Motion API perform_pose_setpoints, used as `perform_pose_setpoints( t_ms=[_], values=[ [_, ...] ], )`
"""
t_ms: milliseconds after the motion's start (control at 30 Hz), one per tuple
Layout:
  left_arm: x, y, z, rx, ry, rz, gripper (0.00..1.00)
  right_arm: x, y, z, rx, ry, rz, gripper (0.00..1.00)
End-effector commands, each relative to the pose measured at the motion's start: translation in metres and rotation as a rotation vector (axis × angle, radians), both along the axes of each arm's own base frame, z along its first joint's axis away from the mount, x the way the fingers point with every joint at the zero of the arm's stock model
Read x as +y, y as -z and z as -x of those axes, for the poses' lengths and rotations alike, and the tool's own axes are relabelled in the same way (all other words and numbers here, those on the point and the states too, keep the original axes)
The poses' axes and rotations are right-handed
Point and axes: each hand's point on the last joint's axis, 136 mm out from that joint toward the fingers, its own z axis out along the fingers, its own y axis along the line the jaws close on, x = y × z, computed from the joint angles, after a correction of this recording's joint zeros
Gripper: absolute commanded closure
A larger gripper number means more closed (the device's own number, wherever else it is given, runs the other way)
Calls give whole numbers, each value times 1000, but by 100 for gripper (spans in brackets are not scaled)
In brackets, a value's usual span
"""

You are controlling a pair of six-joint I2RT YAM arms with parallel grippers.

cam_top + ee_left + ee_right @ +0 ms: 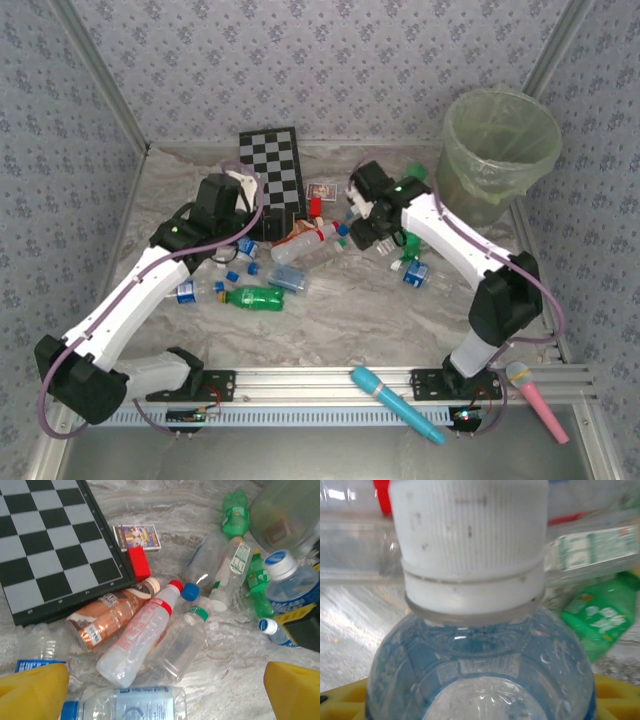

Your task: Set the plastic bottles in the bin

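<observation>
Between the right gripper's (360, 228) fingers sat a white-capped bottle (480, 675), clamped; the left gripper (162, 692) hung spread wide above other bottles (145, 635) on the desk (235, 645).

You had the bin (495, 182), lined with its pale green bag, standing at the far right corner of the table (350, 320), while the plastic bottles (305, 245) lay scattered across the middle, a green bottle (256, 297) among those nearest you. Your left gripper (238, 210) hovered beside the left edge of the checkerboard (272, 165), and your right gripper (360, 225) was raised above the right end of the pile. A blue microphone stick (396, 404) and a pink one (537, 402) rested on the front rail (300, 380)
</observation>
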Motion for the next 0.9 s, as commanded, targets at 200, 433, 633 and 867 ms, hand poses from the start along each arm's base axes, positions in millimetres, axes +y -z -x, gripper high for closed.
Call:
perform_pose_setpoints(
  t_ms=[200,433,633,867],
  values=[
    [-15,-47,-26,-130,16,53,0,-66,-112,-39,-211,248,-189,37],
    [-30,-69,-37,-173,43,121,0,-121,-184,-69,-410,411,-292,37],
    [-41,-83,-42,-186,70,174,0,-175,-238,-91,-582,563,-326,36],
    [-42,-76,-37,-163,71,194,0,-241,-272,-110,-769,783,-330,37]
  ],
)
